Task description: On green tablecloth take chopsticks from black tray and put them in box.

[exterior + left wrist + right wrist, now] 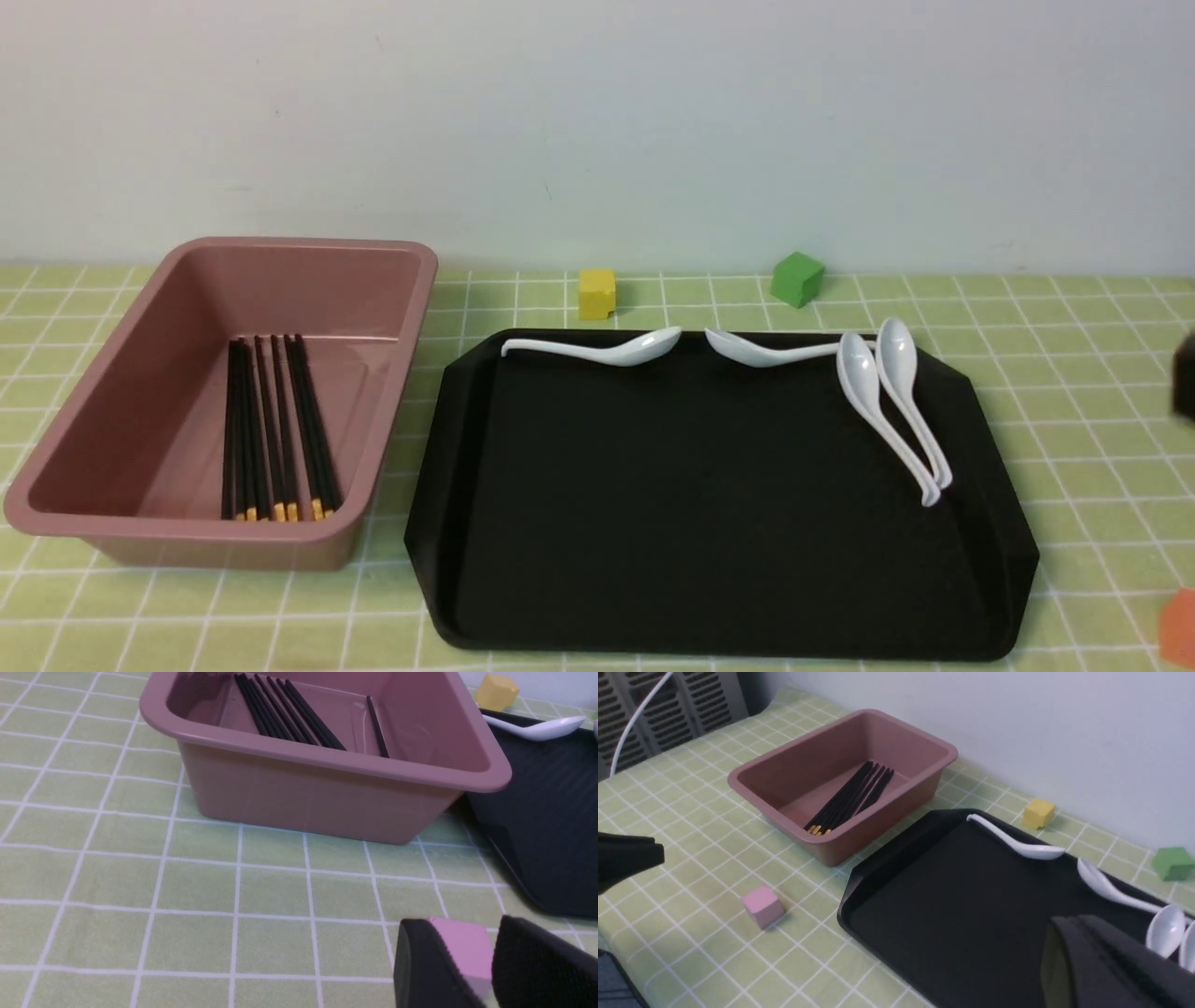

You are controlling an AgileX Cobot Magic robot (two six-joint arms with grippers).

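In the front view, the chopsticks (pixel 275 429) lay side by side on the floor of the box (pixel 299 245), yellow ends toward its near wall. The black tray (pixel 709 485) sat just right of the box on the green tablecloth (pixel 1074 373), carrying white spoons (pixel 892 401).

In the left wrist view, the left gripper (pixel 460 928) hung near the box, fingers apart, with a pink cube (pixel 467 956) showing through the gap.

In the right wrist view, the right gripper (pixel 1083 938) hung over the tray's side away from the box, fingers pressed together, empty.

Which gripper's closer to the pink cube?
Left. The left gripper sits near the pink cube, not touching; the right gripper is beyond the far side of the black tray.
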